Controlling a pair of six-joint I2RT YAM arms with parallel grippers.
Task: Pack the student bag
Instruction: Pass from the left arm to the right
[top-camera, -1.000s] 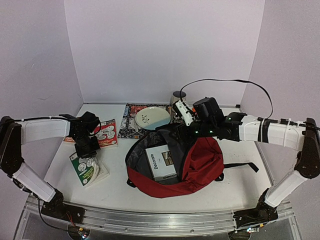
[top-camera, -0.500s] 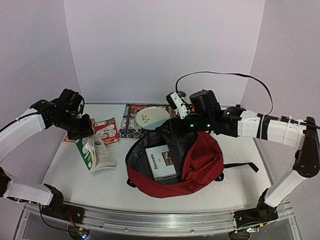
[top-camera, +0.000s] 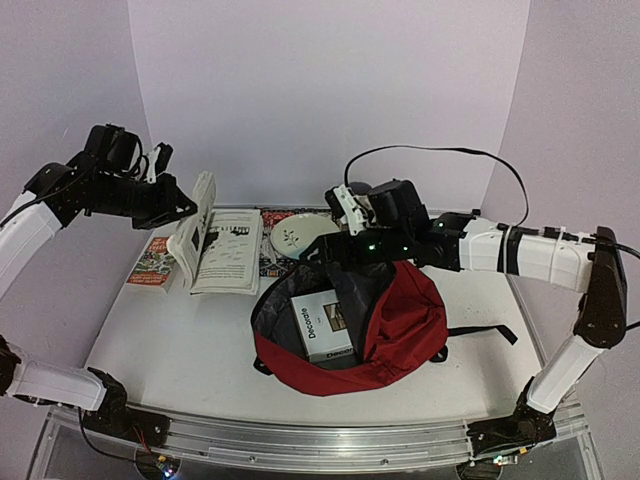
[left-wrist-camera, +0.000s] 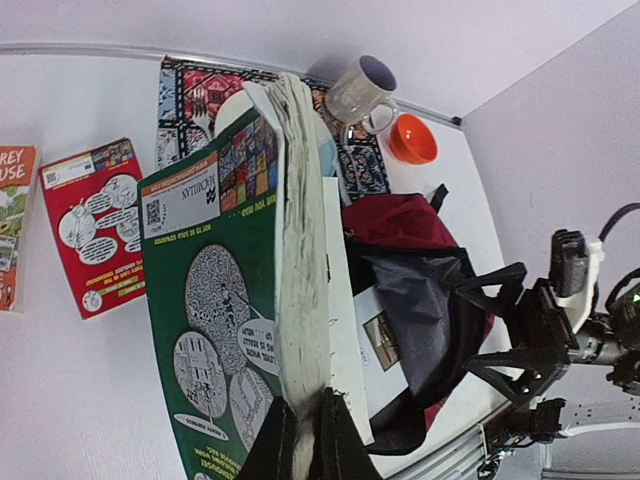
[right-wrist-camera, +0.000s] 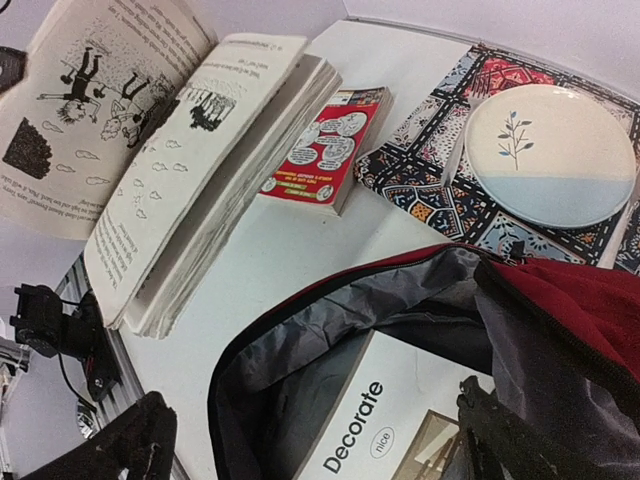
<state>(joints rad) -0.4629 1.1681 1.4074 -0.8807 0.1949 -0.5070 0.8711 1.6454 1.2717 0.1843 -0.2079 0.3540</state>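
Observation:
The student bag, dark red with grey lining, lies open in the middle of the table. A white "Decorate" book lies inside it. My left gripper is raised at the left, shut on a green-covered puzzle book that hangs open. In the left wrist view its fingers pinch the book's pages at the edge. My right gripper hovers over the bag's far rim. There its jaws stand wide open over the grey lining, with nothing between them.
A red booklet lies at the left. A patterned mat at the back holds a white plate. A mug and an orange bowl stand behind the bag. A black strap trails right.
My left arm has lifted the green book off the table, up and back, and it has fallen open. My right gripper has opened wider and shifted slightly left over the bag's rim.

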